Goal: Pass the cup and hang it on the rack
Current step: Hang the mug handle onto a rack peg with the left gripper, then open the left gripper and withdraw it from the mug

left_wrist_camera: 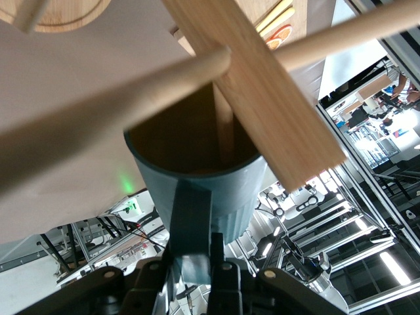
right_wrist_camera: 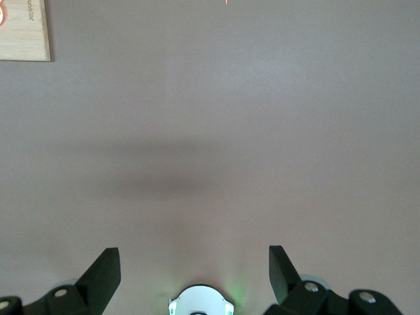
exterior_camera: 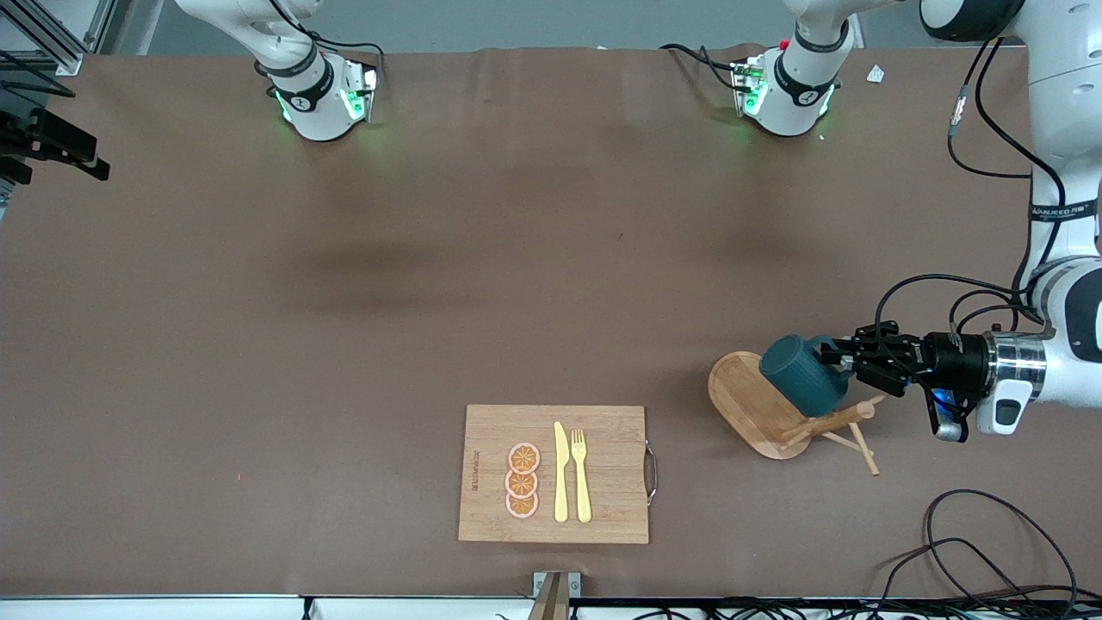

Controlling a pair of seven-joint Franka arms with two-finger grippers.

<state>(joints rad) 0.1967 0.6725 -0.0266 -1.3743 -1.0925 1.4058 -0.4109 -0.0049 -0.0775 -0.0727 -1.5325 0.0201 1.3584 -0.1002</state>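
Note:
The dark teal cup (exterior_camera: 801,376) hangs tilted in the air over the wooden rack (exterior_camera: 747,406) at the left arm's end of the table. My left gripper (exterior_camera: 842,357) is shut on the cup's handle (left_wrist_camera: 193,220). In the left wrist view the cup (left_wrist_camera: 239,190) shows its mustard inside, with the rack's post (left_wrist_camera: 256,85) crossing just above its mouth. One thin peg (left_wrist_camera: 131,98) lies along the rim and another peg (left_wrist_camera: 224,128) shows inside the mouth. My right gripper (right_wrist_camera: 195,262) is open with nothing between its fingers, above bare table near its own base.
A rectangular cutting board (exterior_camera: 491,508) with three orange slices (exterior_camera: 523,480), a yellow knife (exterior_camera: 560,472) and a yellow fork (exterior_camera: 581,474) lies near the front edge. Its corner (right_wrist_camera: 23,33) shows in the right wrist view. Loose cables (exterior_camera: 990,551) lie at the front corner.

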